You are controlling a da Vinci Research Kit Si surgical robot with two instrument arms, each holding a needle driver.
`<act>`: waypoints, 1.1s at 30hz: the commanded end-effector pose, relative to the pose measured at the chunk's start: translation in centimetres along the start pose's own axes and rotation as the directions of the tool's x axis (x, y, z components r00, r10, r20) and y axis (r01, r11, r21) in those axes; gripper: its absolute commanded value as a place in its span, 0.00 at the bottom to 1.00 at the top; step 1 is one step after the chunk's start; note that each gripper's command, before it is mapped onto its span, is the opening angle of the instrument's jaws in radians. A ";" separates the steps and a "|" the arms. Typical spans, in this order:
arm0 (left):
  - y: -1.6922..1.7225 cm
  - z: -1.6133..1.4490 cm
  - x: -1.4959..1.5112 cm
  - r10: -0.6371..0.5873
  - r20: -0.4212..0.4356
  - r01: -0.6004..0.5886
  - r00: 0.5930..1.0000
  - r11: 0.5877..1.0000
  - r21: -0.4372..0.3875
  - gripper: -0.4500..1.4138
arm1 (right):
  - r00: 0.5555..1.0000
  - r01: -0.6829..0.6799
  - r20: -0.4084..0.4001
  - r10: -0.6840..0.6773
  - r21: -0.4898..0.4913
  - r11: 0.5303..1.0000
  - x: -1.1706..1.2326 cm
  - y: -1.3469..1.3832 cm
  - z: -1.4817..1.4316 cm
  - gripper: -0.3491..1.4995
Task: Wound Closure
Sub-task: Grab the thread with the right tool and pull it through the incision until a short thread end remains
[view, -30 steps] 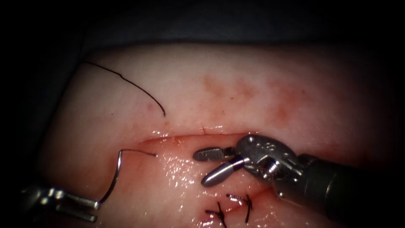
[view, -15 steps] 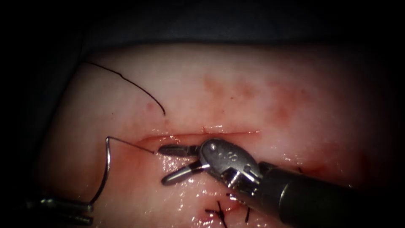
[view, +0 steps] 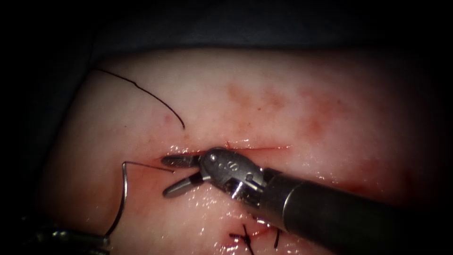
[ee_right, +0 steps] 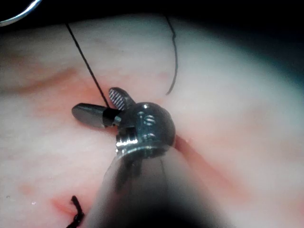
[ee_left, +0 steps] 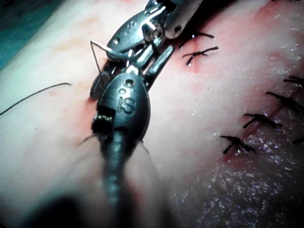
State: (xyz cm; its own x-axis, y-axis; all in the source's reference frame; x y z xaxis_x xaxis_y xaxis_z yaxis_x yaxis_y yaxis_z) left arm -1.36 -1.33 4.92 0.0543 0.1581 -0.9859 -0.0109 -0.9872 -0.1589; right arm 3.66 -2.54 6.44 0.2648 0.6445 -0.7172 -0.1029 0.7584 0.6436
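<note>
The cut point(view: 245, 148) runs across the tissue point(view: 292, 89). My left tool point(view: 104, 234), low at the left, is shut on the curved needle point(view: 124, 198) at the end away from its tail. The needle is out of the tissue. From its tail a thin thread point(view: 148, 167) runs into the tissue at the cut's left end. My right tool point(view: 165, 176) reaches in from the right with its jaws open on either side of that thread, holding nothing. The right wrist view has the thread point(ee_right: 88, 66) passing between the open right tool point(ee_right: 92, 102).
A loose dark thread end point(view: 146, 94) lies on the tissue beyond the cut. Finished dark stitches point(view: 245, 236) sit under the right tool's shaft, and several more point(ee_left: 256, 118) line the closed stretch. Red fluid wets the tissue around the cut.
The right tool has moved left along the cut, jaws open, until they straddle the thread. The left tool has shifted the needle slightly left. The thread's entry point has stayed put.
</note>
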 end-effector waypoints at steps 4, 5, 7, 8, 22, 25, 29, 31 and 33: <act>-0.04 0.05 -0.05 0.003 -0.002 -0.003 1.000 1.000 -0.001 0.00 | 0.999 0.023 0.038 -0.023 0.002 1.000 -0.17 0.09 0.09 0.27; -0.04 0.05 -0.07 0.003 -0.002 -0.003 1.000 1.000 -0.001 0.00 | 0.998 0.026 0.048 -0.026 0.000 1.000 -0.23 0.11 0.08 0.22; -0.04 0.05 -0.08 0.003 -0.002 -0.003 1.000 1.000 -0.001 0.00 | 0.998 0.028 0.058 -0.028 -0.003 1.000 -0.27 0.13 0.09 0.21; -0.04 0.05 -0.10 0.003 -0.002 -0.003 1.000 1.000 -0.001 0.00 | 0.998 0.029 0.062 -0.028 -0.006 1.000 -0.29 0.15 0.09 0.19; -0.02 0.06 -0.53 0.023 0.042 -0.025 0.999 0.999 0.043 0.00 | 0.990 -0.088 0.113 0.087 0.002 0.996 -0.26 -0.38 -0.11 0.00; 0.07 0.06 -0.59 0.016 0.047 -0.018 0.999 0.999 0.047 0.00 | 0.989 -0.092 0.117 0.086 0.046 0.995 -0.21 -0.67 -0.15 0.00; 0.19 0.06 -0.58 0.015 0.056 -0.018 0.998 0.998 0.053 0.00 | 0.990 -0.087 0.121 0.076 0.088 0.992 -0.14 -0.97 -0.18 0.00; 0.24 0.04 -0.57 0.014 0.060 -0.017 0.998 0.998 0.055 0.00 | 0.990 -0.092 0.115 0.079 0.109 0.990 -0.11 -1.08 -0.19 0.00; 0.30 -0.01 -0.54 0.019 0.064 -0.023 0.998 0.998 0.056 0.00 | 0.991 -0.090 0.108 0.076 0.135 0.987 -0.06 -1.20 -0.20 0.00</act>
State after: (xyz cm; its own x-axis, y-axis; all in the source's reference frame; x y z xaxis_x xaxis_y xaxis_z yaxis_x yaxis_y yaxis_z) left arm -1.32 -1.74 5.36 -0.0114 0.1425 -0.9897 -0.0685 -0.9876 -0.1414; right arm 3.46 -3.49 5.67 0.3613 0.6878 -0.6296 -0.0035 0.6762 0.7367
